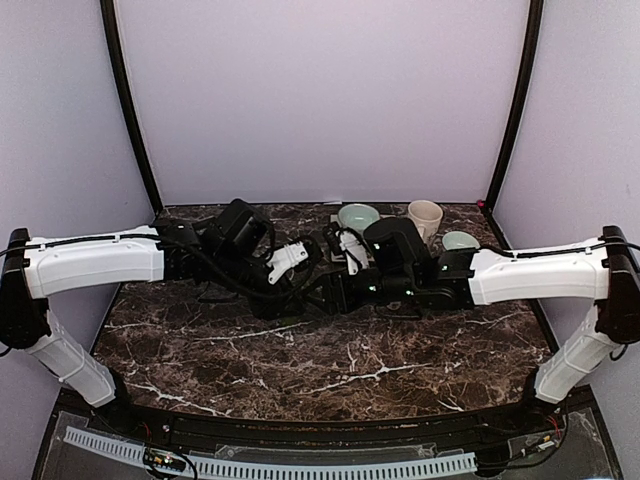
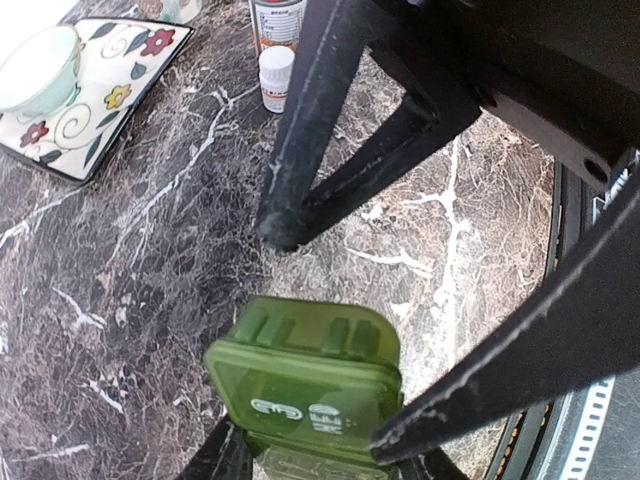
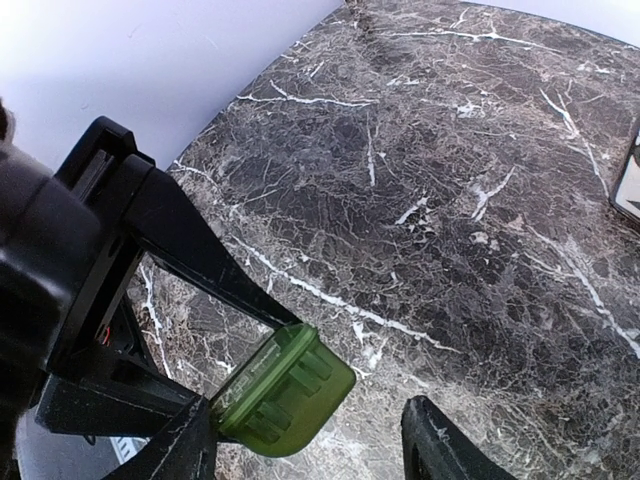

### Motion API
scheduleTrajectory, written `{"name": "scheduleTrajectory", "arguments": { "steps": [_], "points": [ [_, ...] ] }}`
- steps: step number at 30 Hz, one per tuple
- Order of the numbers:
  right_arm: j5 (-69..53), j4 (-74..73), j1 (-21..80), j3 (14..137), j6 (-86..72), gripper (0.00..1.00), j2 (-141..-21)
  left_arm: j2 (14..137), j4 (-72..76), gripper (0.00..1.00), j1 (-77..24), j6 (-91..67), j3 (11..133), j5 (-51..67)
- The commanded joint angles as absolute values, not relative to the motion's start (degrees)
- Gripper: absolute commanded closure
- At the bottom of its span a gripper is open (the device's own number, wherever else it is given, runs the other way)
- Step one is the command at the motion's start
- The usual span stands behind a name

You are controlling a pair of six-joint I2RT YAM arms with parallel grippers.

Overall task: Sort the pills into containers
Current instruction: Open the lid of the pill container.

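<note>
Clamped in the left end effector [image 2: 322, 462] by its near end: the organiser [image 2: 305, 375], lifted well clear of the surface [image 2: 120, 280]. Projects straight out from that grip, long axis running away from the left wrist and towards the right arm, lid side turned up to the left wrist camera, ribbed hinge edge farthest out. Opposite, the right end effector [image 3: 310, 418]: spread wide, holding nothing. Organiser off-centre in that gap, touching or just beside one right finger [image 3: 175, 450], well apart from the other [image 3: 435, 445]. Probably calls for a small sideways shift of the right arm to centre the free end before closing on it or prising a lid. Nearer for that job: the right, with the left as the steadying hold. No loose pills visible; a bottle [image 2: 275, 78] well beyond, beside a plate [image 2: 120, 95]. Hidden beneath both wrists in the top view.
</note>
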State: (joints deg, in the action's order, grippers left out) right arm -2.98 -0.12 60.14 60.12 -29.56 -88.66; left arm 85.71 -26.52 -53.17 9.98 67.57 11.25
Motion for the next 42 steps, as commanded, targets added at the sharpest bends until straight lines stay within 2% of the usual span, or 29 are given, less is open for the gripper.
{"name": "scheduleTrajectory", "arguments": {
  "steps": [1,23,42],
  "points": [
    [5.3,-4.8,56.7,58.3,-27.7,0.37,-87.8,82.6,-28.8,0.81,-55.2,13.5,69.4,14.2],
    [3.4,3.0,55.4,56.5,-26.2,0.36,-87.9,84.6,-31.7,0.81,-57.6,15.7,68.4,12.1],
    [-2.3,3.9,57.3,50.7,-24.8,0.29,-78.9,85.8,-31.5,0.81,-57.7,14.9,68.9,11.9]
  ]
}}
